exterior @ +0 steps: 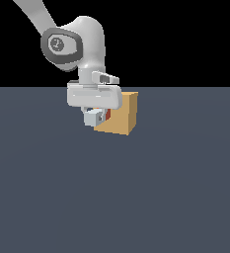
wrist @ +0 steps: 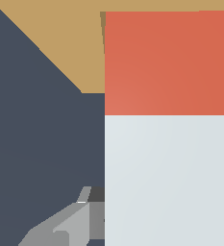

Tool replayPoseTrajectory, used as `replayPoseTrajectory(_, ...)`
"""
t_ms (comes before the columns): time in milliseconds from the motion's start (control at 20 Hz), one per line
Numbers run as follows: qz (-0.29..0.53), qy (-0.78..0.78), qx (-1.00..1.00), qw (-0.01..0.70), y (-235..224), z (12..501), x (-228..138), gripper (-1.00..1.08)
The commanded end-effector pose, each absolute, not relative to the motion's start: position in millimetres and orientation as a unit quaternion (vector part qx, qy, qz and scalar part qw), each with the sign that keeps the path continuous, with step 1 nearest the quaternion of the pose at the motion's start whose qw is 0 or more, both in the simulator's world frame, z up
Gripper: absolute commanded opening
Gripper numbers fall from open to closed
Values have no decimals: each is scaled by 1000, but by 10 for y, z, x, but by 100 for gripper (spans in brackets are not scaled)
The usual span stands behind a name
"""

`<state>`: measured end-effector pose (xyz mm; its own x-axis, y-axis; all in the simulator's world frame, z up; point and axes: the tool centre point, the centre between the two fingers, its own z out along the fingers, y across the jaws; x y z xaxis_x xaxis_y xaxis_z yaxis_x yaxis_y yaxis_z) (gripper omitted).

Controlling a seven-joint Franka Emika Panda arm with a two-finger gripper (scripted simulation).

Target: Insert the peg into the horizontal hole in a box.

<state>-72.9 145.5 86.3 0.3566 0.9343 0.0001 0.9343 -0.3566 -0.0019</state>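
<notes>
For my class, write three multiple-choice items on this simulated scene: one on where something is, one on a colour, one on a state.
1. Where is the peg's red-orange end?
A. at the box
B. far from the box
C. flat on the floor

2. What colour is the box?
A. blue
B. tan
C. green

3. What is the hand doing?
A. hanging empty
B. pushing the box over
C. holding the peg

Answers:
1 A: in the wrist view the peg has its red-orange end up against the box.
2 B: its faces are tan in both views.
3 C: the hand is closed around the peg's white-grey part.
</notes>
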Motion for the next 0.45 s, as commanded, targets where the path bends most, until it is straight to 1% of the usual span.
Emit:
replayPoseTrajectory(0,-1,-567,-824,0,1605,881,-661,-100)
replayPoseTrajectory(400,-2,-567,-824,0,1780,885,-584,-100)
